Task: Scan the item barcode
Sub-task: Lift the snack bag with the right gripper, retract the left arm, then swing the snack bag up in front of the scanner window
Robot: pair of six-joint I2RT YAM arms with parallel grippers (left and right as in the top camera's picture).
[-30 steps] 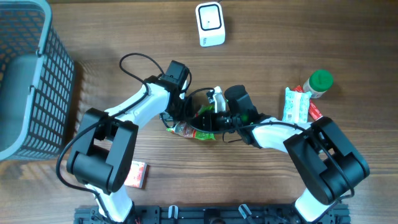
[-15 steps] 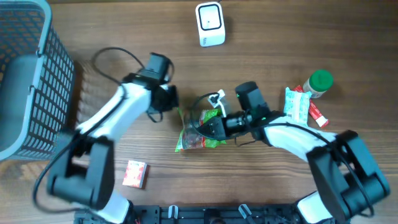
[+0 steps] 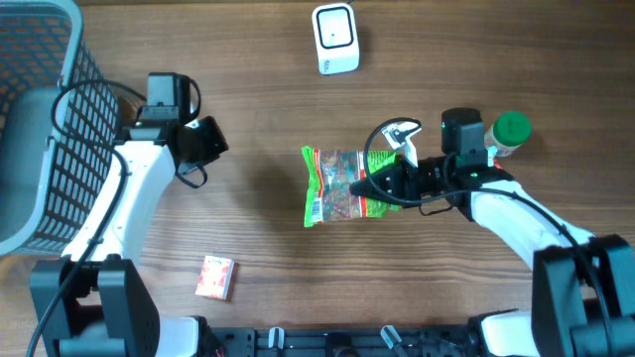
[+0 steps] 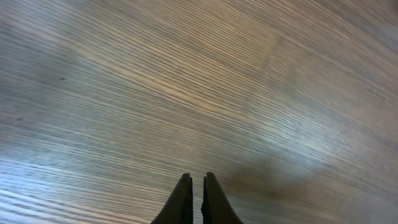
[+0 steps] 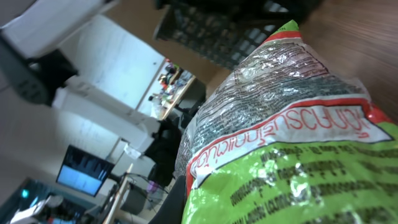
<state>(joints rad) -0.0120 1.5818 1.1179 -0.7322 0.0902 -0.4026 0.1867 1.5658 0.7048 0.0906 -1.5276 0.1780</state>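
Mid-carry, gripping the green-and-red snack packet (image 3: 342, 185) in the clenched right pincer (image 3: 385, 183) above the mid-worktop (image 3: 446, 288), left pincer (image 4: 197, 183) clenched on nothing by the basket (image 3: 94, 119); next probably calls for turning its barcode toward the white scanner (image 3: 335, 38).

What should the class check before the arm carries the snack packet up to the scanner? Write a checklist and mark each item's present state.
1. Packet gripped: the right pincer is shut on the snack packet. Ok.
2. Other arm out of the way: the left pincer is shut, empty and well off to the side. Ok.
3. Route to the scanner: nothing stands between it and the packet in the overhead view. Ok.
4. Packet at the scanner: it sits well short of it. Not ok.
5. Barcode facing the scanner: a white patch at one corner may be the barcode. Cannot tell.
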